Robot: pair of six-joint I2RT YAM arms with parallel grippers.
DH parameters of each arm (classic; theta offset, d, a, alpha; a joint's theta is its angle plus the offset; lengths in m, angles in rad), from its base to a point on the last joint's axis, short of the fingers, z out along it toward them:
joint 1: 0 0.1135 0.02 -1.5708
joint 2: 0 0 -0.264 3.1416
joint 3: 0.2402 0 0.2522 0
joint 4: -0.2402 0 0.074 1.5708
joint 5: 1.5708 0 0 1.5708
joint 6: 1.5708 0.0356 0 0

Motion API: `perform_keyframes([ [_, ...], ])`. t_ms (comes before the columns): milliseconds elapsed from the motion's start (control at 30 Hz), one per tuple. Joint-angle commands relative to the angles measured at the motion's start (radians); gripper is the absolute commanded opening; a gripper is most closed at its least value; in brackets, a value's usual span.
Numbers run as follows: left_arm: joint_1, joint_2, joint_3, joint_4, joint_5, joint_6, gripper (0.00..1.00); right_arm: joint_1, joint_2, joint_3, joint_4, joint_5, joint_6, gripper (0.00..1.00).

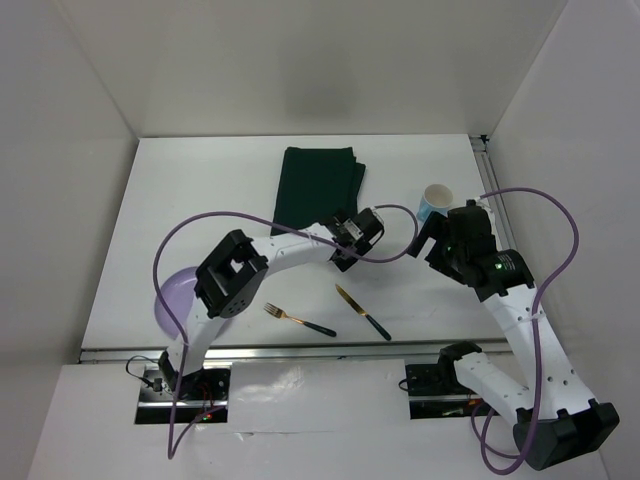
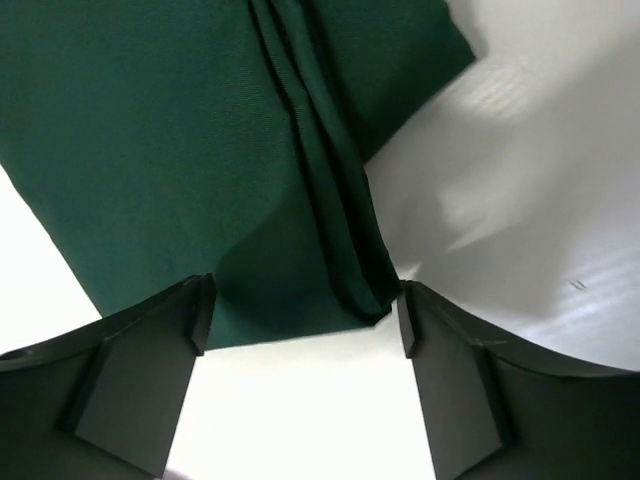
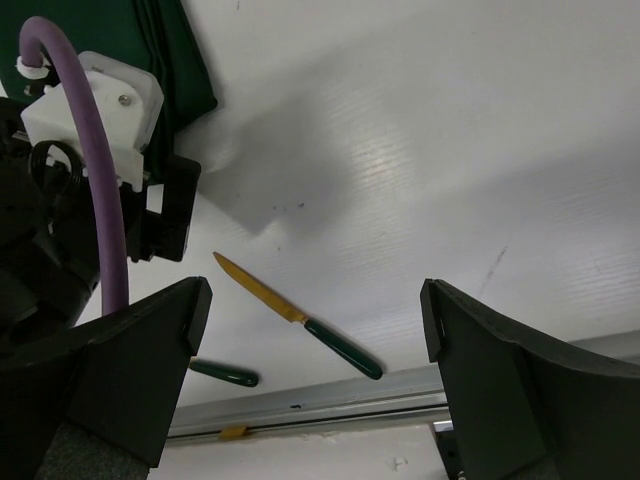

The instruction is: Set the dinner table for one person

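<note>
**Both grippers wide open, nothing picked up**

The white dinner table (image 1: 200, 190) fills the top view, with walls (image 1: 70, 150) boxing in its 9, 12 and 3 o'clock edges and a metal rail (image 1: 300, 350) along 6 o'clock. Bare tabletop shows at 10 and 4 o'clock. The left gripper (image 2: 303, 315) is spread wide and holds nothing, its fingers straddling the near corner of the green cloth (image 1: 318, 185), which lies at 12 o'clock. Can't tell if they touch it. The right gripper (image 3: 312, 315) is also wide and holding nothing, up off the table at 3 o'clock, just beside the mug (image 1: 435, 200). The mug is upright at 2 o'clock, and I can't tell what's inside. A purple plate (image 1: 172, 295) sits at 8 o'clock, partly under the left arm. The fork (image 1: 298, 318) and knife (image 1: 362, 312) lie apart at 6 o'clock near the rail.
</note>
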Motion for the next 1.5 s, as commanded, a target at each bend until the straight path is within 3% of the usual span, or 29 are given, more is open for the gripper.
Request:
perform_keyframes([
  [0, -0.022, 0.056, 0.046, 0.022, -0.075, -0.001, 0.89, -0.002, -0.003, 0.041, 0.029, -0.032, 0.001, 1.00],
  [267, -0.013, 0.030, 0.064, 0.022, -0.118, -0.010, 0.62, -0.002, -0.003, 0.030, 0.046, -0.054, -0.008, 0.99],
  [400, 0.019, -0.007, 0.112, -0.012, -0.102, -0.032, 0.34, -0.002, 0.054, 0.021, 0.080, -0.125, -0.051, 0.99],
  [433, 0.033, -0.022, 0.121, -0.012, -0.077, -0.032, 0.22, -0.002, 0.068, 0.021, 0.096, -0.137, -0.061, 0.99],
  [567, 0.083, -0.062, 0.182, -0.059, -0.020, -0.041, 0.00, -0.002, 0.138, 0.021, 0.175, -0.193, -0.106, 0.98],
  [800, 0.249, -0.169, 0.247, -0.159, 0.106, -0.145, 0.00, 0.086, 0.272, 0.049, 0.328, -0.214, -0.061, 0.95],
  [900, 0.332, -0.241, 0.238, -0.171, 0.207, -0.228, 0.00, 0.182, 0.362, 0.061, 0.394, -0.184, -0.006, 0.93],
  [1133, 0.545, -0.422, -0.001, -0.067, 0.344, -0.369, 0.00, 0.210, 0.622, 0.107, 0.518, -0.144, 0.226, 0.92],
  [1467, 0.587, -0.456, -0.074, -0.046, 0.369, -0.449, 0.00, 0.197, 0.901, 0.155, 0.625, -0.141, 0.455, 0.91],
])
